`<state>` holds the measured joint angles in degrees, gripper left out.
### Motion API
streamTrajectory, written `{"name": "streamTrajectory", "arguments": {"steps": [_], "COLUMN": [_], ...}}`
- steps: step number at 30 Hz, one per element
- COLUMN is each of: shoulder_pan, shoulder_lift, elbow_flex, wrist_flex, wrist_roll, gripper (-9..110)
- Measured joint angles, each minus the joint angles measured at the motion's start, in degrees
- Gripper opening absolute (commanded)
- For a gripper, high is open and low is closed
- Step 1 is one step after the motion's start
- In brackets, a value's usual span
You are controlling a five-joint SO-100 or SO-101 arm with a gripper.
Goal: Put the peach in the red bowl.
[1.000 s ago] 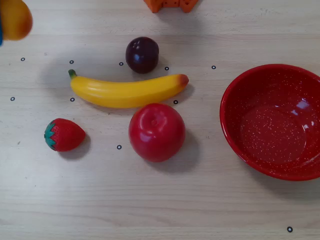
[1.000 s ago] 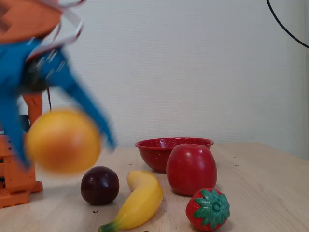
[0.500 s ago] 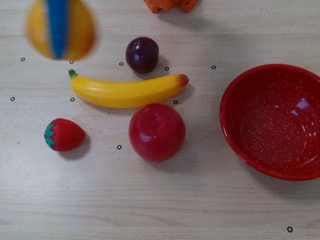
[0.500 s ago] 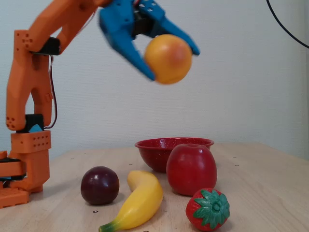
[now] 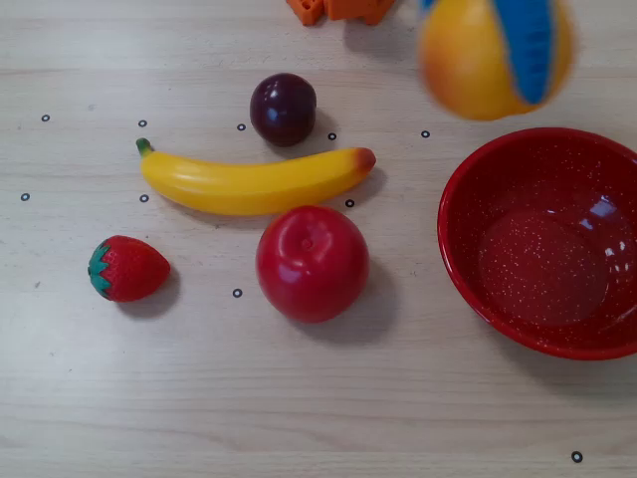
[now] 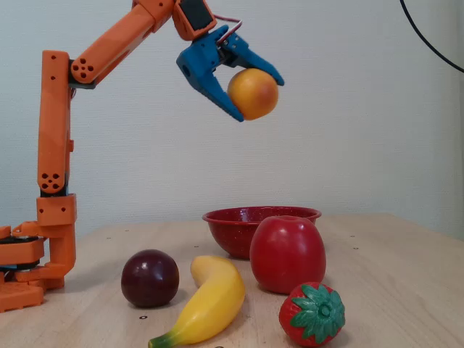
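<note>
Setting: a pale wood-grain table (image 5: pixel 299 398) marked with small black ring dots, backed by a plain light wall in the fixed view.
Arm: an orange arm (image 6: pixel 55 130) rises from its base at the left edge of the fixed view and reaches up and rightward.
Strawberry: a red strawberry (image 5: pixel 126 269) with a green cap lies farthest left in the overhead view, at about 8 o'clock from the banana.
Banana: a yellow banana (image 5: pixel 249 182) lies crosswise, green stem end to the left, brown tip to the right.
Plum: a dark purple plum (image 5: pixel 283 109) sits at 12 o'clock from the banana, just beside it.
Apple: a glossy red apple (image 5: pixel 313 263) rests at 6 o'clock from the banana's right half, close against it.
Gripper: the blue gripper (image 6: pixel 255 90) is clamped on the peach, one finger on each side, high above the table.
Peach: the yellow-orange peach (image 6: pixel 253 93) hangs in the air, clear of every surface; in the overhead view it appears blurred at 12 o'clock from the bowl's left rim.
Bowl: the red bowl (image 5: pixel 458 199), speckled white, stands empty at the right, at 3 o'clock from the apple and apart from it.
</note>
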<state>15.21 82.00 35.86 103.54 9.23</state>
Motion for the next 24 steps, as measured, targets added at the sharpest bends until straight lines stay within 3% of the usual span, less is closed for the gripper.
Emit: {"name": "streamTrajectory", "arguments": {"steps": [6,11,24], "shoulder_pan": [7.21,11.43,15.82], "shoulder_lift": [-6.42,-15.21,-37.27], "elbow_flex": [-4.31,-4.31,-8.09], "wrist_flex": [0.00,0.00,0.00], "wrist_roll": [-13.10,-18.28,-17.84], "gripper": [0,0,0]}}
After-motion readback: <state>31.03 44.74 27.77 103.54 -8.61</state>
